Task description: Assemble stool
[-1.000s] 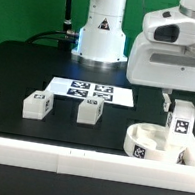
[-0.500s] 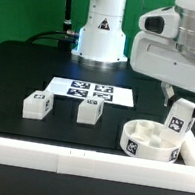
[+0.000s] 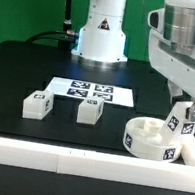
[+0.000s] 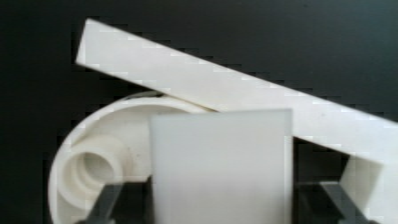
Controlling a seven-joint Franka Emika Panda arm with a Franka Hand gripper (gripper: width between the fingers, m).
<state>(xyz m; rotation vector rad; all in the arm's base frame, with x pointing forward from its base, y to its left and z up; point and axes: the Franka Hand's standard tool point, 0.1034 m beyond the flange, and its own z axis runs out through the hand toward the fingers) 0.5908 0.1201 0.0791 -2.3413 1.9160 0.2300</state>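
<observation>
The gripper (image 3: 189,108) is on the exterior view's right, above the near right corner of the table (image 3: 19,69). Its jaws are partly closed, with their pads pressed on the two opposite sides of a white leg (image 3: 181,123). The leg is tilted, with its top leaning toward the exterior view's right and a black-and-white tag facing the camera. Its lower end is down inside the right side of the seat (image 3: 144,143); I cannot tell whether the two touch.

The seat is a thick white round disc with a sunken top and a tag on its side wall. It lies flat in the near right corner, close against the white rail (image 3: 76,162) that runs along the near edge.

In the wrist view the leg (image 4: 217,150) fills the middle as a plain white block between the dark fingers (image 4: 118,197). The seat (image 4: 98,150) curves behind it, and a straight rail (image 4: 267,85) crosses beyond.

A second leg (image 3: 35,104) and a third leg (image 3: 91,109) stand apart on the table, left of the seat and nearer than the marker board (image 3: 90,89). The robot base (image 3: 101,30) stands at the far edge.
</observation>
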